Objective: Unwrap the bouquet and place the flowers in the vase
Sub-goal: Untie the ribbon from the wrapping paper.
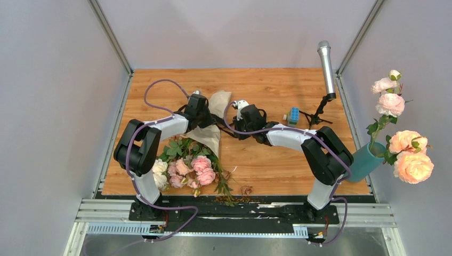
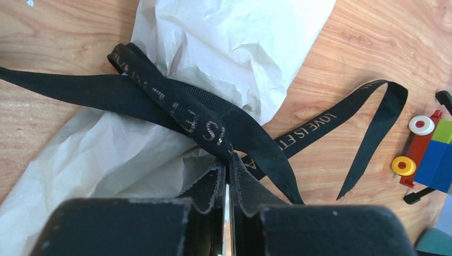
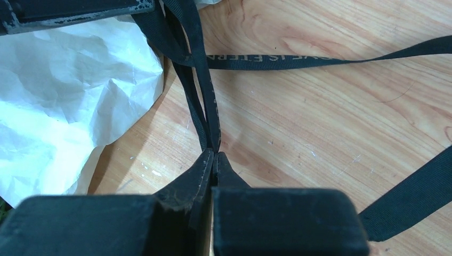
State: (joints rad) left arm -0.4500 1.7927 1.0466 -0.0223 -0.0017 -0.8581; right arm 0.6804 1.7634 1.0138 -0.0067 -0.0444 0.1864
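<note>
The bouquet of small pink and cream roses in tan kraft paper (image 1: 196,153) lies flat on the wooden bench (image 1: 277,165). Its heads point near-left and its wrapped stems point far-right, under the left hand. The left hand (image 2: 226,178) pinches its black ribbon (image 2: 160,90) at the knot. The right hand (image 3: 213,157) is clamped on a strand. The lettering reads "LOVE IS ET".

Pale grey panel walls (image 1: 240,32) enclose the light-brown wood-grain desk (image 1: 266,170) on three sides; silver aluminium rails (image 1: 109,34) run along the corners. Light is soft, even.
</note>
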